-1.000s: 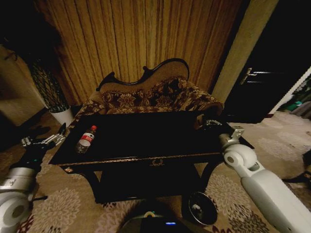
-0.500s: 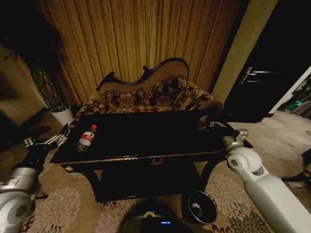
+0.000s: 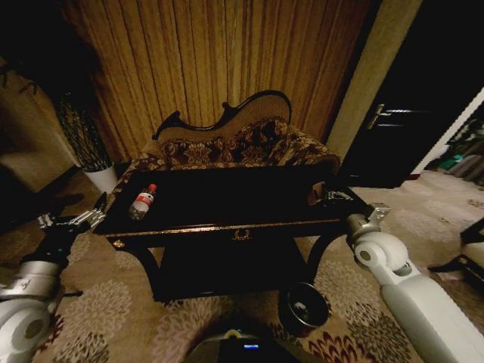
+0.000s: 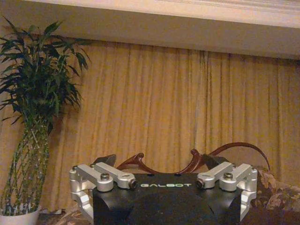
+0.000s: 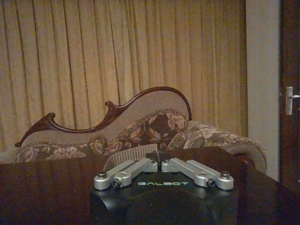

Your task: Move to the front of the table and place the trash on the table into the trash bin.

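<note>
The glossy black table with gold trim stands in front of me. A clear plastic bottle with a red cap lies on its left end; this and the ribbed brown piece in my right gripper are the trash I can see. The round dark trash bin sits on the carpet by the table's front right leg. My left gripper hangs open off the table's left end, a short way from the bottle; in the left wrist view the left gripper holds nothing. My right gripper is over the table's right end, and the right gripper is shut.
A patterned sofa with a carved back stands right behind the table, before tan curtains. A white plant pot with a tall plant is at the back left. A dark door is at the right. Flowered carpet surrounds the table.
The whole picture has shifted: the table and bin now look a little smaller and farther off, so the camera has moved. Both arms keep their pose.
</note>
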Available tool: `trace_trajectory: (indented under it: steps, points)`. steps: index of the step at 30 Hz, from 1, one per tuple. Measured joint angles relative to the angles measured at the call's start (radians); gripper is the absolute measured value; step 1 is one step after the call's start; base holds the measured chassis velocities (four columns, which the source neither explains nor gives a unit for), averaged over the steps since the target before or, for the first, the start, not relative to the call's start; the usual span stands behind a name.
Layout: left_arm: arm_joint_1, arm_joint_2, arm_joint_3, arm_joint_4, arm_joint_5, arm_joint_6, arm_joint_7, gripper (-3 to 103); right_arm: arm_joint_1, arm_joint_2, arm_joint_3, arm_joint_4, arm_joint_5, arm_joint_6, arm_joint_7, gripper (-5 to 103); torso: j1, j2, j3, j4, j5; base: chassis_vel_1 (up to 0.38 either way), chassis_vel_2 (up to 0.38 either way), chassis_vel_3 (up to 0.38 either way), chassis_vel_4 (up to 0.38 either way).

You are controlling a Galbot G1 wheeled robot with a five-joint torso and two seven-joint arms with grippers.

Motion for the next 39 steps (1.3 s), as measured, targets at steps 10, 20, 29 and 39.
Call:
trace_trajectory:
  steps: [10,20,29,39]
  points:
    - [-0.002,0.001,-0.001,-0.003,0.001,0.0,0.0,100,-0.014,0.014,0.005,-0.003,-0.016,0.009,-0.014,0,0.0,0.0,0.0,0.0001,0.0,0.108,-0.103,-0.106,0.11]
    - [-0.002,0.001,-0.001,0.0,0.001,0.0,0.0,100,-0.033,0.027,0.001,-0.008,-0.037,0.015,-0.018,0,0.0,0.0,0.0,0.0,-0.0001,0.131,-0.129,-0.126,0.125]
    - [-0.004,-0.003,-0.003,0.001,-0.001,-0.001,0.0,100,-0.04,0.109,-0.068,-0.133,-0.118,0.041,-0.044,0,0.0,0.0,0.0,0.0005,-0.0003,0.09,-0.094,-0.092,0.094]
    - [-0.004,-0.005,-0.013,0.004,-0.008,-0.003,0.001,100,-0.007,0.235,-0.187,-0.593,-0.337,0.175,-0.141,0,0.001,0.0,0.0,0.0,-0.0002,0.005,-0.004,-0.002,0.005]
